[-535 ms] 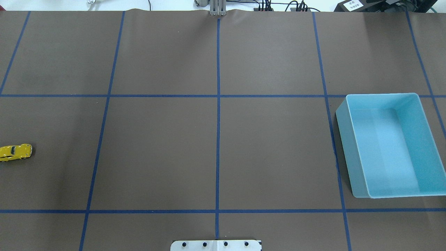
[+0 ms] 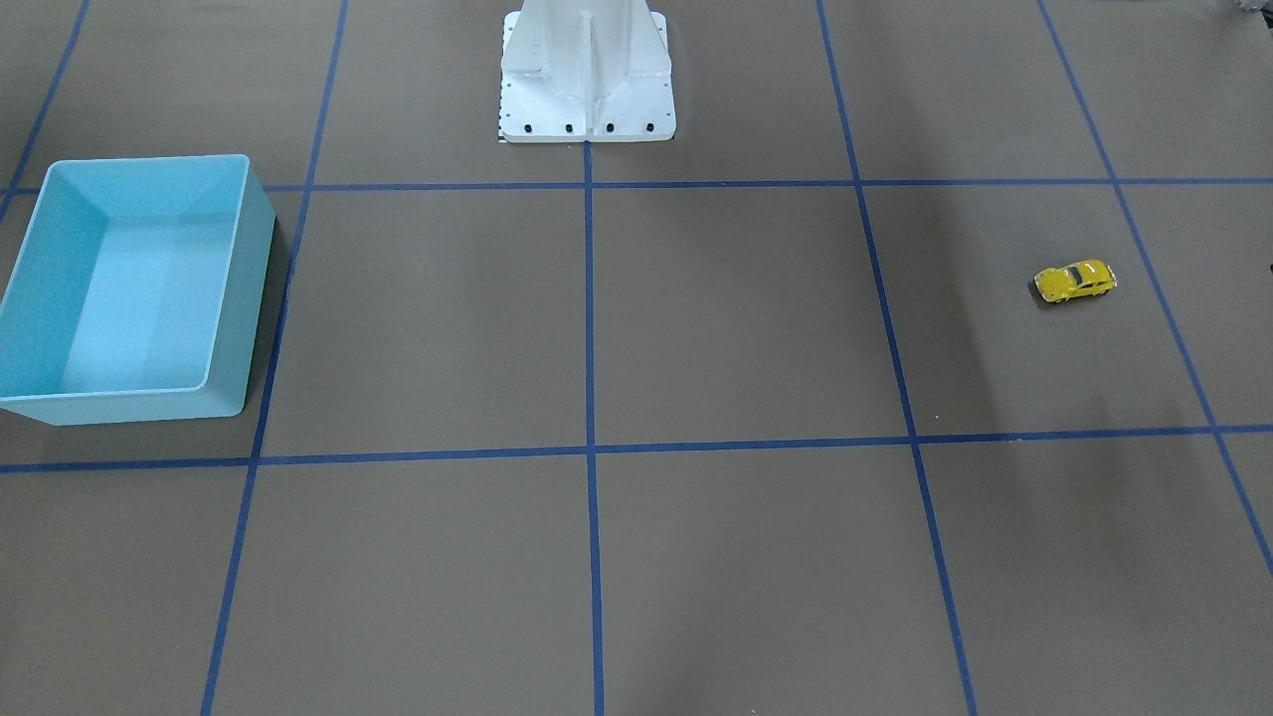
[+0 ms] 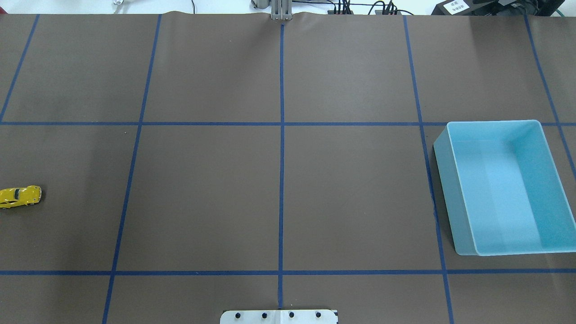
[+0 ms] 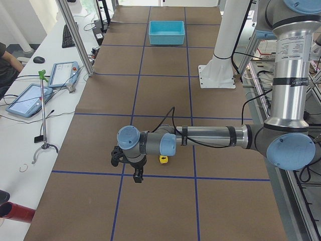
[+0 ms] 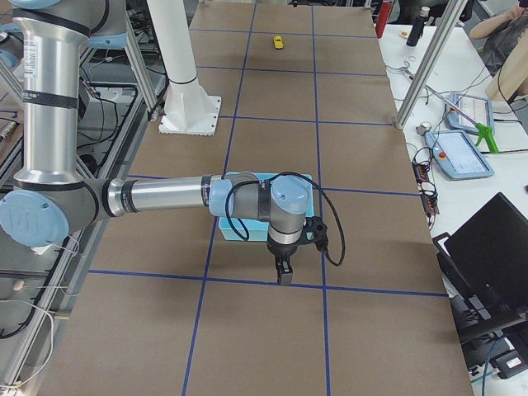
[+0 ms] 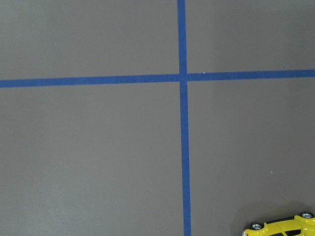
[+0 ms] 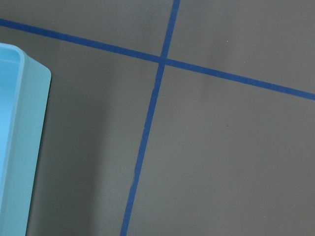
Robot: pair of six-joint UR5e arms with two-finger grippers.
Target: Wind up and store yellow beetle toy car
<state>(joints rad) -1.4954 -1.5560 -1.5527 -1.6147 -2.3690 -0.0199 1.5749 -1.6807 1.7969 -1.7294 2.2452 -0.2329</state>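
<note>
The yellow beetle toy car (image 3: 20, 196) stands on its wheels on the table's left part, also seen from the front (image 2: 1075, 281) and at the bottom edge of the left wrist view (image 6: 283, 228). My left gripper (image 4: 135, 176) hangs over the mat just beside the car (image 4: 163, 159); I cannot tell whether it is open or shut. The light blue bin (image 3: 443, 189) sits empty on the right side. My right gripper (image 5: 285, 276) points down next to the bin (image 5: 239, 231), and I cannot tell its state either. The bin's corner (image 7: 19, 147) shows in the right wrist view.
The white robot pedestal (image 2: 587, 70) stands at the table's middle on the robot's side. Blue tape lines grid the brown mat. Side benches hold tablets (image 4: 27, 100), a laptop (image 5: 487, 247) and a grabber tool (image 4: 42, 110). Aluminium posts (image 4: 75, 35) border the table.
</note>
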